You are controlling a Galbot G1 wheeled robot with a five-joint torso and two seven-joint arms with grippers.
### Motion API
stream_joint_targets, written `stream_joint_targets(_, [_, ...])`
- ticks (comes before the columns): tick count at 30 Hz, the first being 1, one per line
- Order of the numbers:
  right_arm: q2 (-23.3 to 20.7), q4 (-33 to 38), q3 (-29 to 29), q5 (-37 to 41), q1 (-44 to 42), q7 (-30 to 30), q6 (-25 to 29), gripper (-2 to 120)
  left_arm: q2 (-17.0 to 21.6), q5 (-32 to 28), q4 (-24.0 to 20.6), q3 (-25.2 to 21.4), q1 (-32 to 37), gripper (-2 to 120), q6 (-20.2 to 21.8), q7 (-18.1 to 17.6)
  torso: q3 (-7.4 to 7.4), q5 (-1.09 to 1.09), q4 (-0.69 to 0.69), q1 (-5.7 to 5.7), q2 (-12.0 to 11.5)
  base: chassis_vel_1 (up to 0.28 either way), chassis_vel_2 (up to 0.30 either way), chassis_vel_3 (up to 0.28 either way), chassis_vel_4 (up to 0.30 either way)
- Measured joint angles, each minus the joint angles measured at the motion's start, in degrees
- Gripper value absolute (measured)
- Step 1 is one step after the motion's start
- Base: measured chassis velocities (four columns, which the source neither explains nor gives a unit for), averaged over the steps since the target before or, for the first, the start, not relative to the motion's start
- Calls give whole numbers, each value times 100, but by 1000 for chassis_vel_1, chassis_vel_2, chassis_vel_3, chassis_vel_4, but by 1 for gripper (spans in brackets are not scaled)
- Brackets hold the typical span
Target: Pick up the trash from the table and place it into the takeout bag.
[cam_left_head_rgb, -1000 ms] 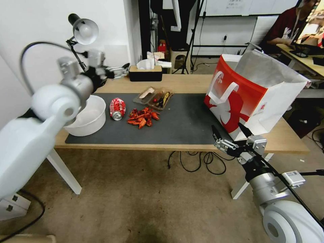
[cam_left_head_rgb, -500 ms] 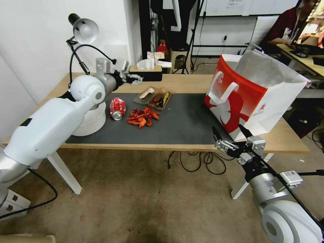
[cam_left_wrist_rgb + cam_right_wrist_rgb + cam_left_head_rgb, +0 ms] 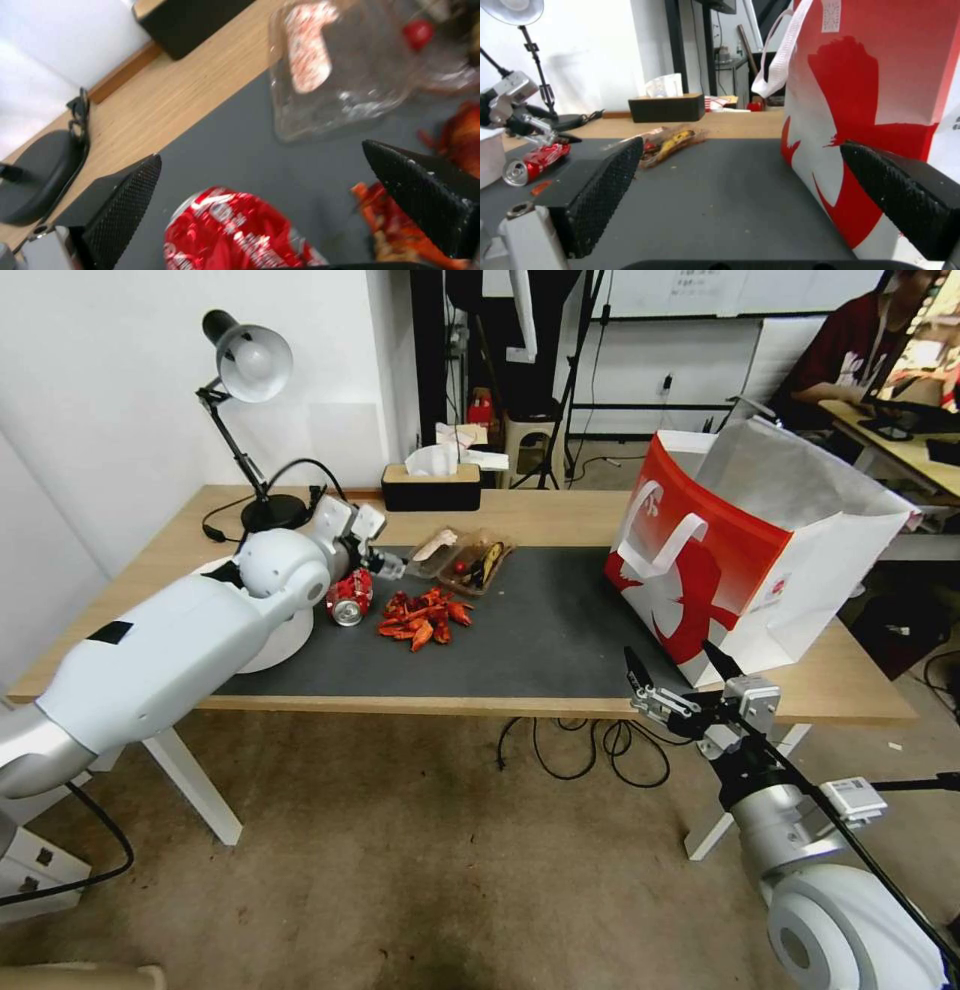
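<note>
While the right gripper [image 3: 675, 685] waits spread wide beside the takeout bag [image 3: 700, 570], the left gripper [image 3: 385, 565] hangs over the crushed red can [image 3: 348, 592].
From the left wrist, the pads [image 3: 122, 202] gape either side of the can [image 3: 235, 230], apart from it; the right wrist view shows it lying on the dark mat [image 3: 720, 195]. Reaching seems underway; next, I judge, lower and close.

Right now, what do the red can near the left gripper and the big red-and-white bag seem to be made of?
The crushed red can looks like thin glossy metal: a silvery end and dented, creased walls. The takeout bag looks like matte paper, with stiff folded edges; its white-grey lining might be foil or coated paper. The left gripper hangs open above the can.
</note>
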Motion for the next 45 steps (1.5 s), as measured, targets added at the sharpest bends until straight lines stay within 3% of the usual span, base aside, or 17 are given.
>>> stream_joint_targets(8, [16,-49,-40,-13,71,-3,29,100,22,229,158,15,52,100,64,-118,0,0,1,0,0,0,0,0,0])
stream_joint_targets(45, [-9,-222,-84,90,291,2,52,100,53,720,38,166,241,99,222,-220,0,0,1,0,0,0,0,0,0])
